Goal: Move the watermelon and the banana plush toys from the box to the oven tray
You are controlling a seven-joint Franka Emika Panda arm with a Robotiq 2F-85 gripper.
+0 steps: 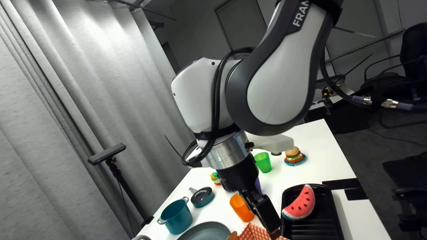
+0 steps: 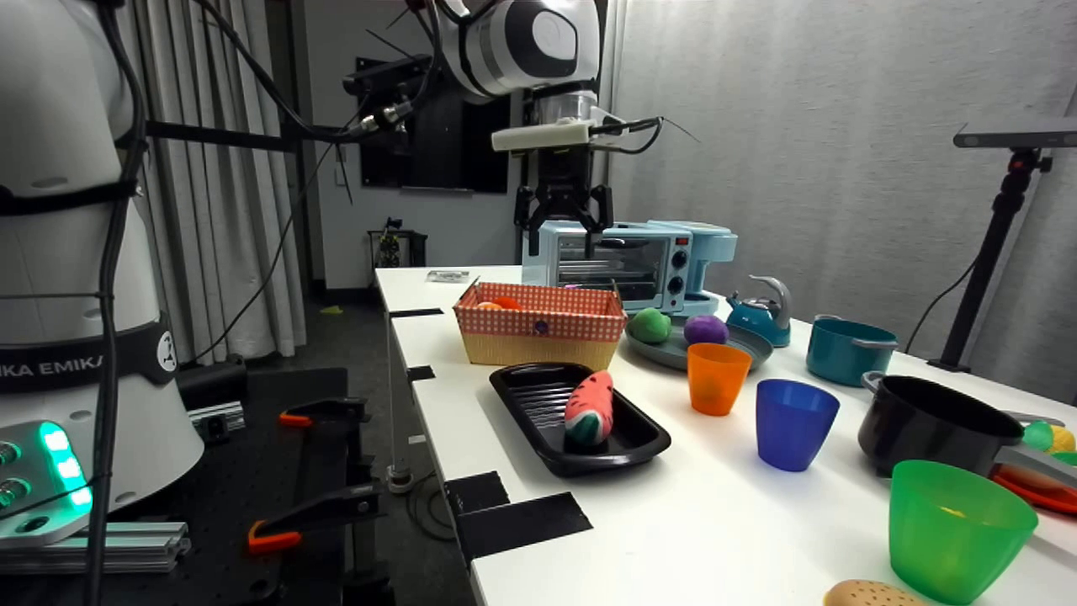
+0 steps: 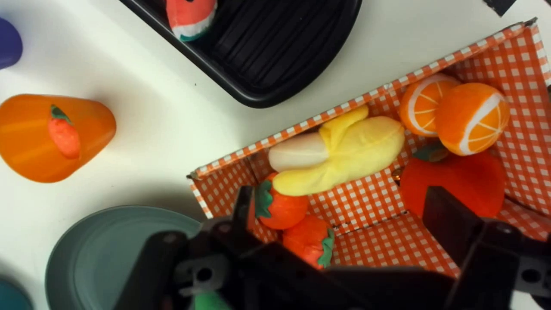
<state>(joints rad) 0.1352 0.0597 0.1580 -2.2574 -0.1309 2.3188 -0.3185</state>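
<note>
Claw (image 3: 340, 193), wrist view: over the box (image 3: 527, 155), its two fingers spread well apart.
Banana (image 3: 361, 148), wrist view: inside the box, along the wall nearest the tray (image 3: 267, 77); in the picture it lies just beyond the fingertips, within the width of the gap between them. How far below the claw it lies, I cannot tell.
Other toys in the box: two small red toys (image 3: 284, 211) with green tops by the banana's pale end, two orange toys (image 3: 473, 116) near its opposite end, and a large red toy (image 3: 471, 176) partly covered by a finger.
Watermelon (image 3: 191, 15), wrist view: in the black tray, cut off by the top edge.
Table (image 3: 172, 99), wrist view: a gray plate (image 3: 99, 258) near the box, an orange cup (image 3: 92, 125) farther off.

Claw, in an exterior view: the claw (image 2: 561, 244) points down, fingers apart, higher in the picture than the box's rim and seen against a blue oven (image 2: 627, 269).
Banana there: hidden by the box's wall.
Watermelon there: lying in the tray, toward the end away from the box.
Plate there: just beside the box, bearing a green ball (image 2: 650, 326) and a purple ball (image 2: 707, 329).
Cups there: the orange cup, a blue cup (image 2: 795, 421) and a green cup (image 2: 959, 530), upright and apart.

Claw, in an exterior view: the claw (image 1: 274, 232) reaches down at the box, near the tray; the gap between its fingers cannot be made out here.
Box here: cut off by the lower edge, the banana out of sight.
Watermelon here: in the tray, seeded red side showing.
Table here: a burger (image 1: 293, 155) on a small blue plate (image 1: 298, 162), a small pan (image 1: 202, 197), a teal pot (image 1: 178, 218).
</note>
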